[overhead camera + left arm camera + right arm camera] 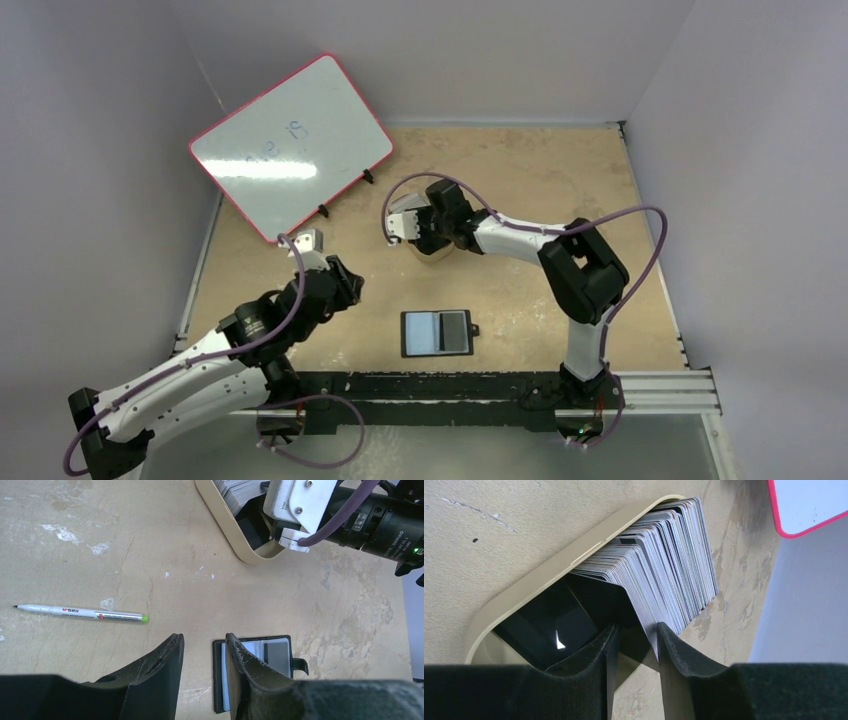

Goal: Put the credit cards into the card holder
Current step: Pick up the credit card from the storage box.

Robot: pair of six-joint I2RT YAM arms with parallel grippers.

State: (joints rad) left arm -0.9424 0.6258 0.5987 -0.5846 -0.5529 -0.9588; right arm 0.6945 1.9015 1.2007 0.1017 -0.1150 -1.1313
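The credit cards (664, 560) lean as a thick whitish-grey stack in one end of a tan oval tin (549, 575). My right gripper (634, 630) reaches down into that tin, open. Its right finger (669, 645) lies against the stack's near end and its left finger (599, 650) is in the tin's dark empty part. The front few cards sit in the gap. The card holder (437, 332) lies unfolded on the table, bluish-grey inside, with its snap tab (300, 665) to the right. My left gripper (202, 642) hovers open and empty just left of the card holder (277, 650).
A silver pen (80, 612) with a green end lies on the table left of my left gripper. A red-framed whiteboard (290, 145) stands propped at the back left. In the top view the tin (437, 252) sits under the right gripper (425, 240), mid-table.
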